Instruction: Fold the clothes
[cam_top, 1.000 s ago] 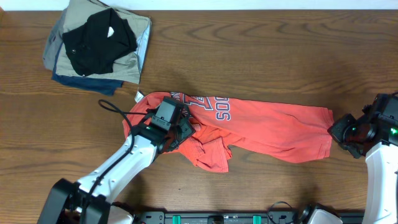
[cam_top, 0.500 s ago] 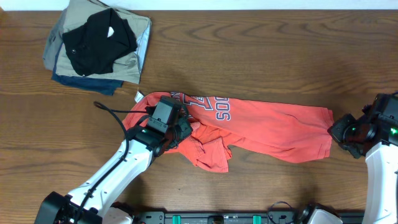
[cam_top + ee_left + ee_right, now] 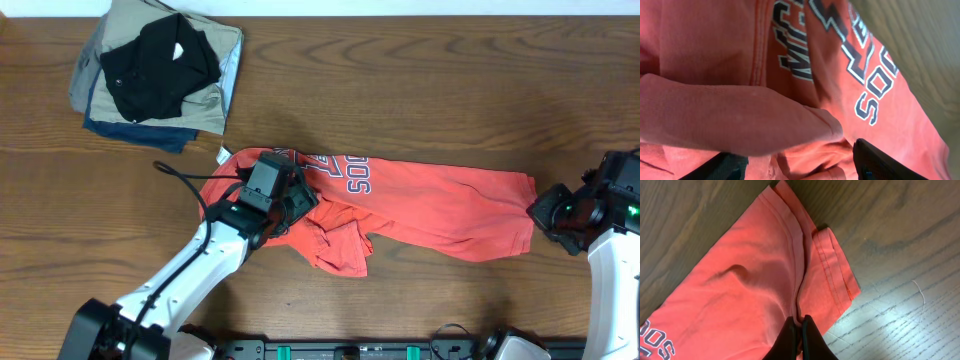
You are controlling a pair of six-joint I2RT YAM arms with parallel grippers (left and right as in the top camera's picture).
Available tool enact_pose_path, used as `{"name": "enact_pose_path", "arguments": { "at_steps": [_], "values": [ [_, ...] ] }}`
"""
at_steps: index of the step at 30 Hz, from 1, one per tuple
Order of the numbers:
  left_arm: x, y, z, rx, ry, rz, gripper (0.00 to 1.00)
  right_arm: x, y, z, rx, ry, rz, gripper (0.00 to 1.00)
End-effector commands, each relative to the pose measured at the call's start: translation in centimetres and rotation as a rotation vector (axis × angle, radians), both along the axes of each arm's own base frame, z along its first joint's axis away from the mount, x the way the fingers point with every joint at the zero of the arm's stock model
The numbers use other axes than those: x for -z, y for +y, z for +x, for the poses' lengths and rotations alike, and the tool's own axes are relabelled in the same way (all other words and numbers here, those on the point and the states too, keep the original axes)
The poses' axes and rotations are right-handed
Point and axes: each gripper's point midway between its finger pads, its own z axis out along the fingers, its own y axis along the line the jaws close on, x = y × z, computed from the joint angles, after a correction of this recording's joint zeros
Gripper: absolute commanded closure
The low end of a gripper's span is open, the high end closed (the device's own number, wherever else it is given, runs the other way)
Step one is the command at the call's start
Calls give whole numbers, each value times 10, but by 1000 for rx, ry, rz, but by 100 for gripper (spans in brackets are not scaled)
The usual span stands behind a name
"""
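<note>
The shirt [image 3: 430,205] lies rumpled across mid-bench [image 3: 420,90]. At its 3 o'clock end the right gripper [image 3: 801,332] pinches the hem. At 9 o'clock the left gripper [image 3: 800,167], spread, straddles a bunched fold. It would do best to close low on one layer, then draw outward to flatten the shirt.

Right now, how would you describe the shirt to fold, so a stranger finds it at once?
On the wooden table, look at the middle. The coral-red T-shirt lies there unfolded; unlike the folded stack at the top-left corner, it bears navy-and-white lettering.
</note>
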Motion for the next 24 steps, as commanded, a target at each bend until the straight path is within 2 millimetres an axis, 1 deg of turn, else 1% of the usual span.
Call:
{"name": "enact_pose_path", "arguments": {
  "at_steps": [1,5,8,10,14,15,16,24],
  "values": [
    [6,-1,4,-25,19,3,32,-7,0,3,-20,-17,-10,99],
    [7,-1,3,-25,21,4,32,-7,0,3,-23,-18,-12,98],
    [6,-1,4,-25,21,4,41,-7,0,3,-23,-18,-12,98],
    [7,-1,3,-25,21,4,52,-7,0,3,-23,-18,-12,98],
    [7,-1,3,-25,22,5,77,-7,0,3,-23,-18,-12,98],
    [7,-1,3,-24,22,5,90,-7,0,3,-23,-18,-12,98],
    [7,-1,3,-24,22,5,94,-7,0,3,-23,-18,-12,99],
    [1,-1,4,-18,4,0,94,-7,0,3,-23,-18,-12,99]
  ]
}}
